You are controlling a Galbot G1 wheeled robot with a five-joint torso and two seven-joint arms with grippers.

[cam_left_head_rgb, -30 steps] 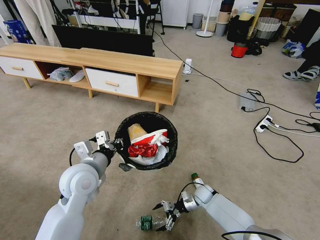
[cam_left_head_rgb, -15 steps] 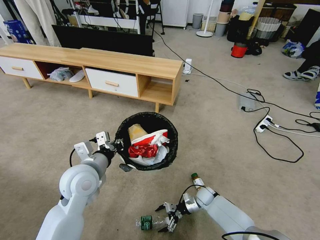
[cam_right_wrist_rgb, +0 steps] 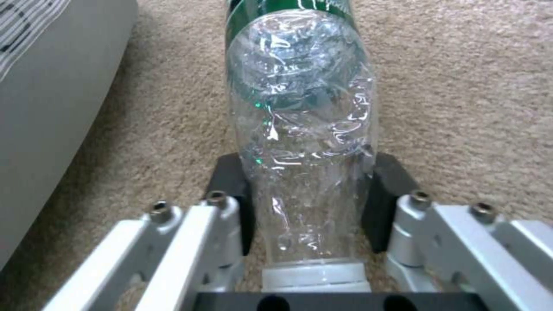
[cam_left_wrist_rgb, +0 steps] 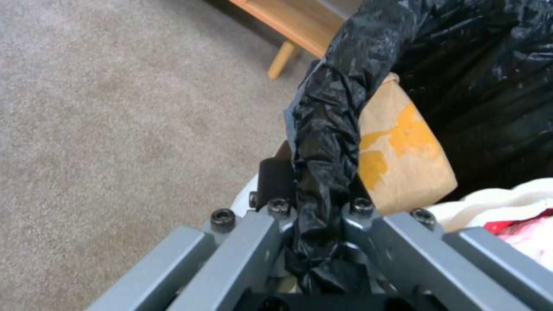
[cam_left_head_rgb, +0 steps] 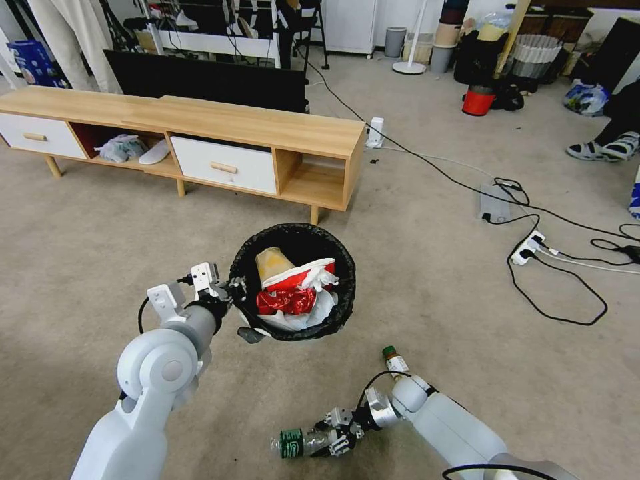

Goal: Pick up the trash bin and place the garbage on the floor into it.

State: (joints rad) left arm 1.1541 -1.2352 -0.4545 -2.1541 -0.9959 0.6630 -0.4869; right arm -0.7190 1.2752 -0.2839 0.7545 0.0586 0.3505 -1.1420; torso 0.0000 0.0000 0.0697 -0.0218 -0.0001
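Crinkled clear bottle [cam_right_wrist_rgb: 300, 129] between right claw [cam_right_wrist_rgb: 311, 207] pads on short-pile carpet [cam_right_wrist_rgb: 472, 108]

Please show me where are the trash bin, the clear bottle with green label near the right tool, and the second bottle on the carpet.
trash bin [cam_left_head_rgb: 347, 293]: head view, black bag on its right rim.
clear bottle [cam_right_wrist_rgb: 300, 129]: right wrist view, crumpled clear body.
second bottle [cam_left_head_rgb: 395, 362]: head view, its label below the cap.
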